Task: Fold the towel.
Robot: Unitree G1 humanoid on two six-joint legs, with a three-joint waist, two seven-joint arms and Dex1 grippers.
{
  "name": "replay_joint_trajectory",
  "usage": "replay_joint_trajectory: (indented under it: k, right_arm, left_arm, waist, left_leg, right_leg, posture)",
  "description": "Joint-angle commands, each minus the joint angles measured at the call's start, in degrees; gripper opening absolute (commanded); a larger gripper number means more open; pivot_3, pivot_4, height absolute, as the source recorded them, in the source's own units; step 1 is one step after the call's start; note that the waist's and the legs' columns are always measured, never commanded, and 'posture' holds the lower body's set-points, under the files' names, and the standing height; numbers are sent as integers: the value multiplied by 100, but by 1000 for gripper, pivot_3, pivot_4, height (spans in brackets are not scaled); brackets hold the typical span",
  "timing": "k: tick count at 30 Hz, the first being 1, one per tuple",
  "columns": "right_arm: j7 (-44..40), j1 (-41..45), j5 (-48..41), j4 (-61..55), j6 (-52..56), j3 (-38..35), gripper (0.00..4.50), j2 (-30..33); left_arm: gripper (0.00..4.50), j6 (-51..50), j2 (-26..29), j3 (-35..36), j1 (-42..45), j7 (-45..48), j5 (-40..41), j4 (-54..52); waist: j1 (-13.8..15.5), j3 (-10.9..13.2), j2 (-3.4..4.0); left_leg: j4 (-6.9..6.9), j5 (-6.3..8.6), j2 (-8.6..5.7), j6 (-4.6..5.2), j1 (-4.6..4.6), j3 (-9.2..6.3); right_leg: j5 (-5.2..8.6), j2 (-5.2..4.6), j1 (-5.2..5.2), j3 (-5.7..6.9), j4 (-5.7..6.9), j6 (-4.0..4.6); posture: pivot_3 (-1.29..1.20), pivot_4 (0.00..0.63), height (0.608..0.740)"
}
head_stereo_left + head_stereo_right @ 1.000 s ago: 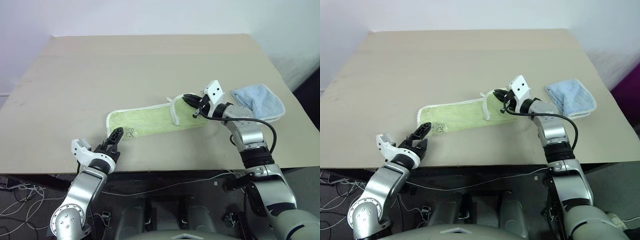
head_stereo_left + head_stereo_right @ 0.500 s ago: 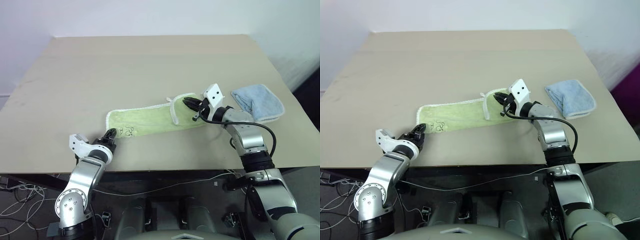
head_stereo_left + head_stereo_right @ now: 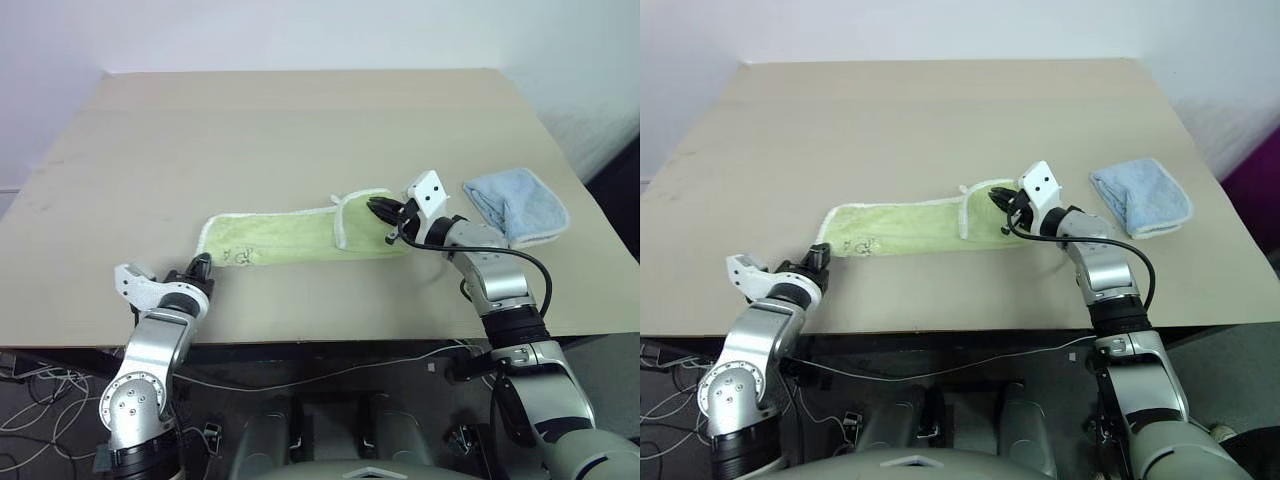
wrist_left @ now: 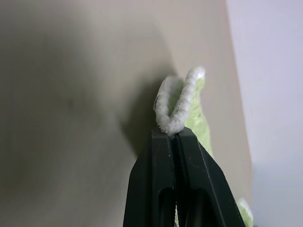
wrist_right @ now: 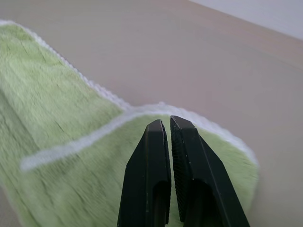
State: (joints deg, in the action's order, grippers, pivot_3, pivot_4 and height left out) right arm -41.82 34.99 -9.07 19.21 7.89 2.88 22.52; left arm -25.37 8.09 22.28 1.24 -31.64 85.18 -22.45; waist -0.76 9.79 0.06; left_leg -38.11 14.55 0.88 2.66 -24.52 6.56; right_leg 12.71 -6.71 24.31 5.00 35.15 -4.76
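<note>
The light yellow-green towel point(image 3: 290, 235) lies as a long strip across the table's near middle, its right end folded back over itself. My left gripper point(image 3: 202, 262) is shut on the towel's near left corner. In the left wrist view the white edging point(image 4: 177, 106) sticks out from between the closed fingertips point(image 4: 173, 132). My right gripper point(image 3: 376, 207) is shut at the folded right end, its tips point(image 5: 164, 122) meeting at the white edging of the towel point(image 5: 61, 123).
A smaller light blue towel point(image 3: 515, 205) lies folded at the table's right side, just beyond my right forearm. The tan table point(image 3: 250, 130) stretches bare behind the towel. Its front edge runs just below my left gripper.
My left gripper went from open to shut on the towel's near left corner and moved left, drawing the strip out longer and flatter. The right gripper stayed in place.
</note>
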Motion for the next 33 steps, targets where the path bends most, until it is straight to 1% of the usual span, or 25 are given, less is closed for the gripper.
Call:
replay_joint_trajectory:
  k: [1,4,6,10,14,16,18,22,26,28,30,33]
  right_arm:
    - [92,108,-16,-201,-66,-150,233,53]
    - [209,176,-32,-141,-65,-231,233,65]
    - [293,211,-31,-85,-65,-277,233,66]
    - [480,245,-9,31,-71,-351,233,49]
    - [601,232,-28,44,-64,-378,233,49]
    - [649,204,-39,30,-62,-394,233,48]
    - [695,166,-41,4,-56,-416,233,46]
    - [808,16,-63,-172,-6,-481,233,56]
    - [909,-103,-75,-335,45,-544,233,77]
    - [981,-226,-92,-494,102,-612,233,110]
    - [1023,-315,-103,-610,153,-650,233,132]
    - [1049,-427,-106,-723,206,-690,233,157]
  left_arm:
    - [18,111,468,453,201,551,8,-16]
    - [18,-18,1013,616,381,1095,-68,72]
    - [18,-160,1396,581,492,1488,-188,82]
    - [18,-587,2183,94,845,2640,-642,-130]
    - [18,-842,2562,-608,1347,3783,-1179,-264]
    - [18,-929,2548,-1061,1777,4206,-1483,-227]
    - [18,-993,2353,-1504,2225,4448,-1784,-91]
    - [18,-1149,1846,-2623,3059,4885,-2764,368]
    - [18,-1457,1548,-3215,3353,5123,-3390,799]
    - [18,-1594,1480,-3610,3408,5182,-3930,1196]
    - [18,-1643,1408,-3734,3403,5267,-4236,1387]
    - [18,-1653,1308,-3737,3326,5490,-4445,1415]
  waist:
    - [1,3,-4]
    - [-2,4,-3]
    - [10,5,-4]
    - [13,8,-7]
    - [6,10,-5]
    - [6,10,-5]
    - [6,11,-6]
    - [10,12,-8]
    - [-8,15,-8]
    - [-11,18,-5]
    - [-8,21,-5]
    - [-3,28,-7]
  left_leg:
    - [0,0,0,0,-1,0]
    - [1,3,0,-7,-3,0]
    - [1,8,-1,-15,-8,1]
    - [2,-2,-4,-34,-13,2]
    - [9,-6,-7,-43,-16,9]
    - [9,-11,-7,-51,-20,11]
    - [9,-13,-7,-53,-21,12]
    - [9,-24,-8,-37,-21,15]
    - [10,-25,-6,-35,-20,16]
    - [10,-28,-2,-38,-20,16]
    - [10,-29,-2,-39,-20,15]
    - [10,-29,-1,-39,-20,14]
  right_leg:
    - [0,0,1,0,0,0]
    - [0,0,4,1,-1,0]
    - [0,0,8,1,-1,0]
    - [0,3,10,5,-4,0]
    - [0,4,15,2,-5,-1]
    - [-1,7,19,2,-5,-2]
    - [-4,11,18,2,-5,-7]
    - [-11,15,16,2,-6,-23]
    - [-7,18,17,0,-4,-29]
    - [-7,22,19,-1,-2,-31]
    - [-5,22,20,-1,0,-34]
    - [-5,21,21,-1,-1,-34]
  posture:
    - [0,150,740]
    - [0,150,740]
    - [0,150,740]
    - [0,150,740]
    - [0,150,740]
    - [0,150,740]
    - [0,150,740]
    - [0,150,740]
    - [0,150,740]
    - [0,150,740]
    - [0,150,740]
    - [0,150,740]
